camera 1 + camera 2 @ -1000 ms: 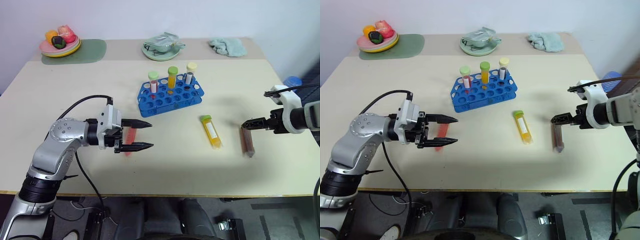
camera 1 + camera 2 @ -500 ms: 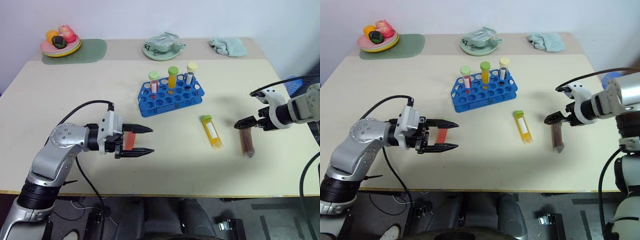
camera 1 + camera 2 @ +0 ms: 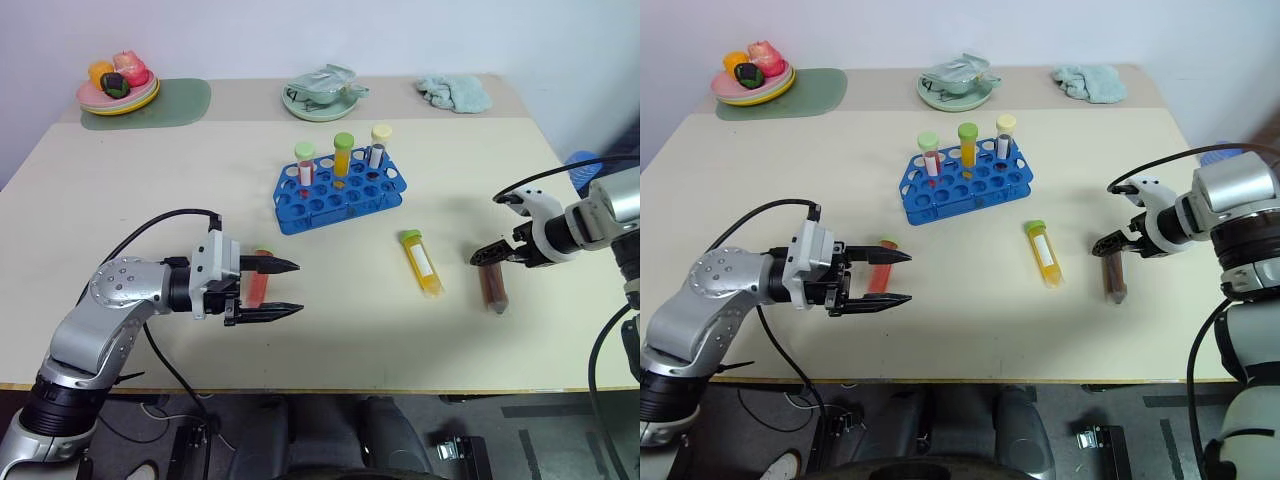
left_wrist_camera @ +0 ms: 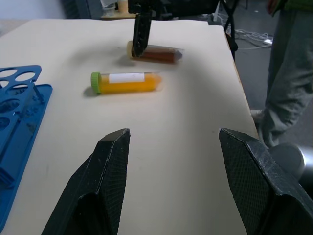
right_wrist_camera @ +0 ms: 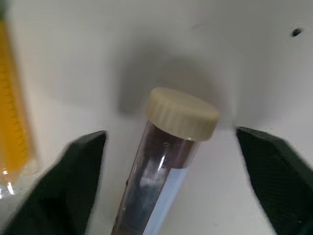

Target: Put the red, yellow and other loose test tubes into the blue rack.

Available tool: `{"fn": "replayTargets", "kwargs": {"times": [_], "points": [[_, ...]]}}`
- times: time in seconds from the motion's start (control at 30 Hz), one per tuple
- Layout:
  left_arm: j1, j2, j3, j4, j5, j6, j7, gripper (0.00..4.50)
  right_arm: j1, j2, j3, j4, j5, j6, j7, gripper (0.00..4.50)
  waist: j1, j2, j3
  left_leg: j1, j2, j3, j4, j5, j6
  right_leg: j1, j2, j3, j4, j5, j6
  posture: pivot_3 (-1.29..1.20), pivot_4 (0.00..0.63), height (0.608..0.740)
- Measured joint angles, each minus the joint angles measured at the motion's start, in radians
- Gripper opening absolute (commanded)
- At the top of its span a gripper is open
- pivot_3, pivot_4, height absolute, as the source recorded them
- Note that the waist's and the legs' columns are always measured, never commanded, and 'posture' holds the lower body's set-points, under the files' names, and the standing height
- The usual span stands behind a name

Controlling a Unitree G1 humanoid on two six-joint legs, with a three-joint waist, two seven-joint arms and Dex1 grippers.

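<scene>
A red test tube point(image 3: 257, 286) lies flat on the table, seen between the fingers of my left gripper point(image 3: 298, 288). That gripper is open and holds nothing, as the left wrist view point(image 4: 173, 132) confirms. The yellow tube point(image 3: 422, 264) with green cap and white label lies right of centre. Beside it lies the dark brown tube point(image 3: 493, 287). My right gripper point(image 3: 484, 257) points down over its cream cap point(image 5: 182, 112), open, one finger on each side with gaps. The blue rack point(image 3: 345, 196) stands behind and holds three upright tubes.
At the back stand a plate of toy fruit point(image 3: 118, 88) on a green mat point(image 3: 170, 103), a green dish point(image 3: 322, 95) and a teal cloth point(image 3: 456, 93). A person's leg point(image 4: 288, 73) stands past the table's front edge.
My right gripper has come down and closer over the brown tube's cap end. The left gripper has stayed about where it was, still open beside the red tube.
</scene>
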Motion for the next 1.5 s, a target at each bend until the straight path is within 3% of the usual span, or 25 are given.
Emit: {"fn": "replayTargets", "kwargs": {"times": [0.03,0.13,0.2,0.3,0.83,1.03,1.3,1.4,1.5], "points": [[0.001,0.004,0.000,-0.004,-0.002,0.002,0.001,2.91,0.000,0.004,0.000,0.000,-0.007,0.000,0.005,2.32,0.000,0.000,0.000,0.000,0.000,0.000,0.000,0.000,0.000,0.000,0.000,0.000,0.000,0.000,0.000,0.00,0.150,0.740],[0.001,0.013,0.005,-0.011,-0.006,0.006,0.006,2.91,0.000,0.018,0.000,0.000,-0.025,0.000,0.017,2.32,0.000,0.000,0.000,0.000,0.000,0.000,0.000,0.000,0.000,0.000,0.000,0.000,0.000,0.000,0.000,0.00,0.150,0.740],[0.001,0.014,0.008,-0.013,-0.010,0.007,0.009,2.91,0.000,0.019,0.000,-0.001,-0.029,0.000,0.024,1.91,0.001,0.000,0.000,0.000,0.000,0.000,0.000,0.000,0.000,0.000,0.000,0.000,0.000,0.000,0.000,0.00,0.150,0.740],[0.001,0.016,0.008,-0.013,-0.015,0.007,0.012,2.91,0.000,0.022,-0.001,-0.001,-0.038,-0.001,0.028,0.83,0.000,0.000,0.000,0.000,0.000,0.000,0.000,0.000,0.000,0.000,0.000,0.000,0.000,0.000,0.000,0.00,0.150,0.740],[0.000,0.022,0.008,-0.030,-0.022,0.009,0.045,2.91,0.037,0.040,-0.050,-0.044,-0.070,-0.023,0.024,0.76,-0.004,0.000,0.000,0.001,0.000,0.000,0.001,0.000,0.000,0.001,0.000,0.000,0.001,0.000,0.000,0.00,0.150,0.740],[0.001,0.022,0.008,-0.030,-0.022,0.008,0.054,2.91,0.059,0.069,-0.125,-0.082,-0.070,-0.041,0.001,0.76,-0.019,0.000,0.000,0.001,0.000,0.000,0.001,0.000,0.000,0.000,0.000,0.000,0.003,0.000,0.000,0.00,0.150,0.740],[0.007,0.024,0.012,-0.033,-0.023,0.010,0.090,2.91,0.090,0.280,-0.528,-0.303,0.059,-0.146,-0.100,0.76,-0.018,0.000,0.000,0.000,0.000,-0.001,0.001,0.000,0.000,-0.004,0.000,0.001,0.007,0.000,0.000,0.00,0.150,0.740],[0.021,0.024,0.026,-0.046,-0.024,0.022,0.112,2.91,0.146,0.419,-0.703,-0.358,0.124,-0.285,-0.149,0.76,-0.015,-0.001,0.000,0.000,0.000,-0.001,0.002,0.000,0.000,-0.003,0.000,0.001,0.007,0.000,0.000,0.00,0.150,0.740],[0.029,0.018,0.028,-0.064,-0.026,0.029,0.132,2.91,0.215,0.547,-0.793,-0.413,0.157,-0.503,-0.176,0.76,-0.017,-0.001,0.000,0.000,0.000,-0.001,0.001,0.000,-0.001,-0.003,0.000,0.001,0.008,0.000,0.000,0.00,0.150,0.740]]}}
